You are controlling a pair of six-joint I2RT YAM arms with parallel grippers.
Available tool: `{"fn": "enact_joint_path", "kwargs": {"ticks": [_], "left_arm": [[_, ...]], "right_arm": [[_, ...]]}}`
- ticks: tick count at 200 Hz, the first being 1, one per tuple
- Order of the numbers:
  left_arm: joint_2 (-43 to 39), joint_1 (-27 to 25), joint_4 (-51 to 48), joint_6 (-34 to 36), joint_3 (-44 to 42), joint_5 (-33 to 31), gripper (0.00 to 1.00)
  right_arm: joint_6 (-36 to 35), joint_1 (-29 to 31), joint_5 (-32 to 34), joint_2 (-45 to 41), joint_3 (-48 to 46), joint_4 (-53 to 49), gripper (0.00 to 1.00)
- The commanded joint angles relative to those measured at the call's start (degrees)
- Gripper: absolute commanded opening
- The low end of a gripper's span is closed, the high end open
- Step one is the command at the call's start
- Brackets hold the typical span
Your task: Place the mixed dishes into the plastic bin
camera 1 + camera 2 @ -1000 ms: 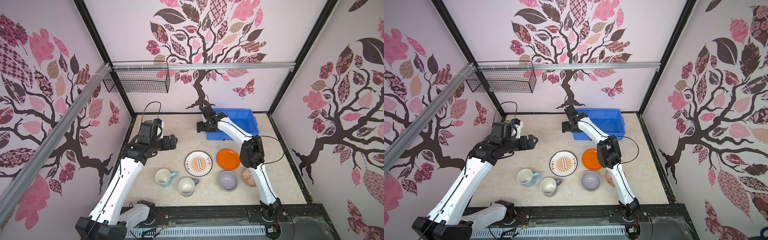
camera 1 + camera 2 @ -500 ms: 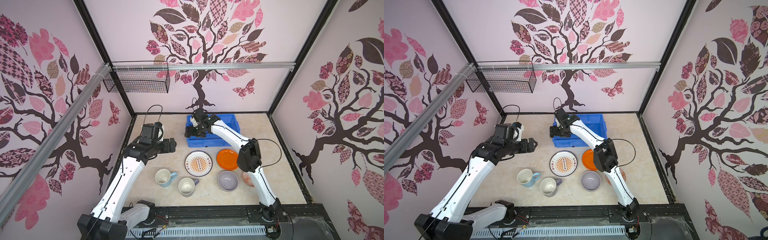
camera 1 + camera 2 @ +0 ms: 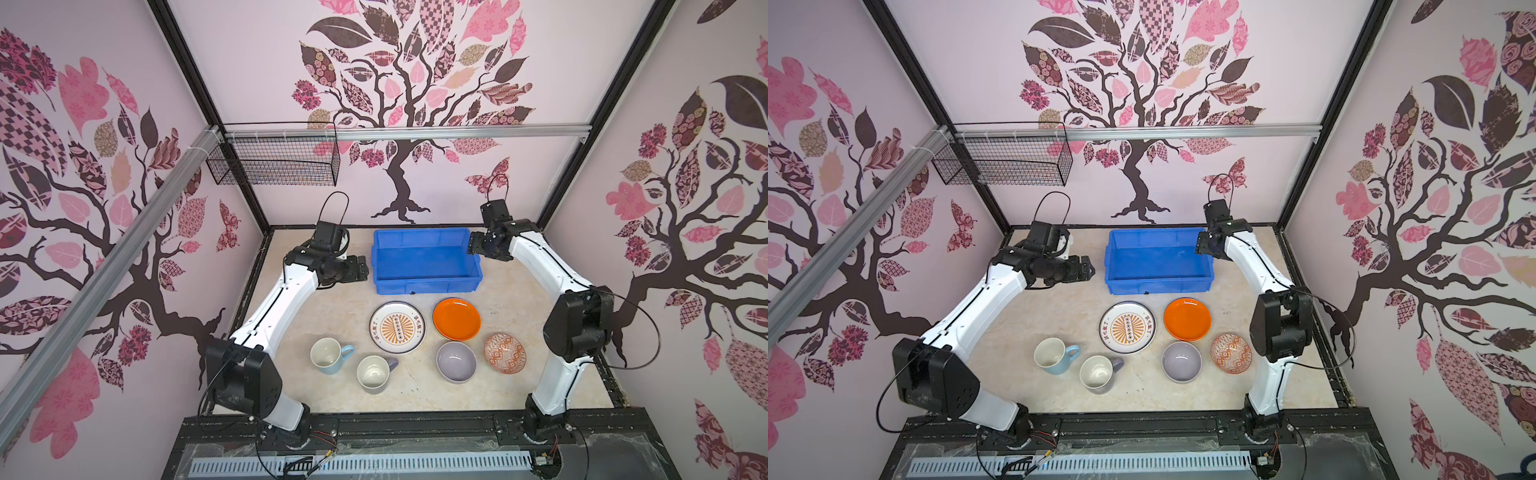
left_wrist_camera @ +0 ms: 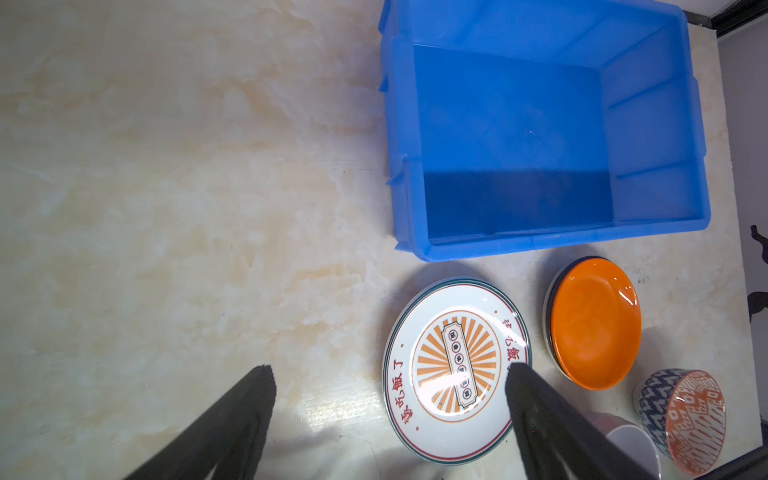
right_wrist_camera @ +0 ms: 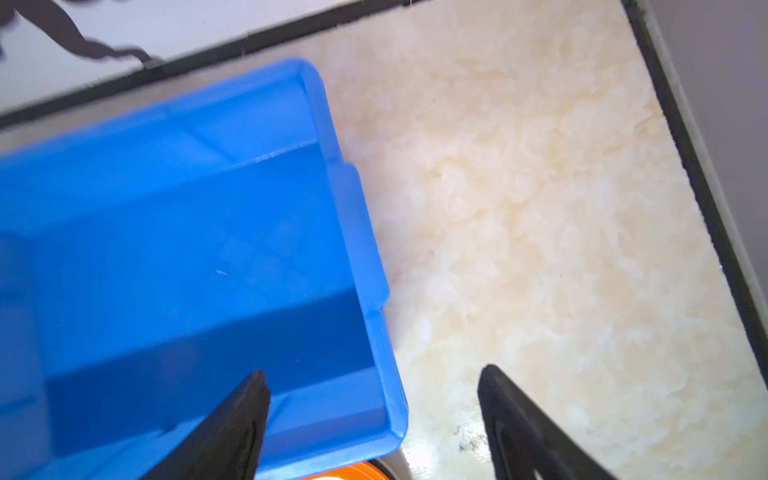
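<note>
plastic bin rests between the left claw and the right claw (both spread wide apart).

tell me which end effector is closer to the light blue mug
Left. The left end effector hovers past the light blue mug, just left of the blue bin; the right end effector sits farther away, over that bin's right rim.

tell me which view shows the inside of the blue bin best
The left wrist view: it shows the blue bin close up, with its whole floor in sight. Both top views show the bin whole but smaller, with the right gripper over its right edge. The right wrist view catches most of the bin, slightly blurred.
</note>
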Motion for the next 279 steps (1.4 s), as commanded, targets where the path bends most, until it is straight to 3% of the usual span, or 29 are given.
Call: {"fn": "enact_joint_path", "kwargs": {"ticks": [1, 34, 96, 142, 201, 231, 279], "left_arm": [[3.33, -0.85, -1.42, -0.75, 5.02, 1.19, 0.9], [6.19, -3.42, -4.25, -0.05, 7.32, 0.44, 0.89], [0.14, -9.24, -3.24, -0.3, 1.07, 1.25, 0.87], [0.25, -16.49, -1.83, 0.55, 2.34, 2.75, 0.87], [4.73, -25.15, -1.89, 2.59, 6.1, 3.5, 0.88], [5.28, -25.58, -1.66, 1.28, 5.81, 3.35, 0.88], [2.16, -23.9, -5.93, 1.03, 1.75, -6.16, 0.87]], "right_arm": [[-0.63, -0.18, 0.7, -1.6, -2.0, -0.81, 0.77], [0.37, -0.14, -2.8, -7.39, -7.55, -2.36, 0.72], [3.23, -0.12, -10.66, -20.88, -24.57, -5.23, 0.57], [4.75, -0.15, -13.76, -23.89, -34.41, -3.04, 0.53], [3.7, -0.11, -16.01, -20.08, -36.89, 0.69, 0.5], [3.33, -0.16, -16.8, -18.89, -35.8, 1.08, 0.49], [1.76, 0.45, -19.08, -22.17, -34.91, 0.93, 0.58]]}}
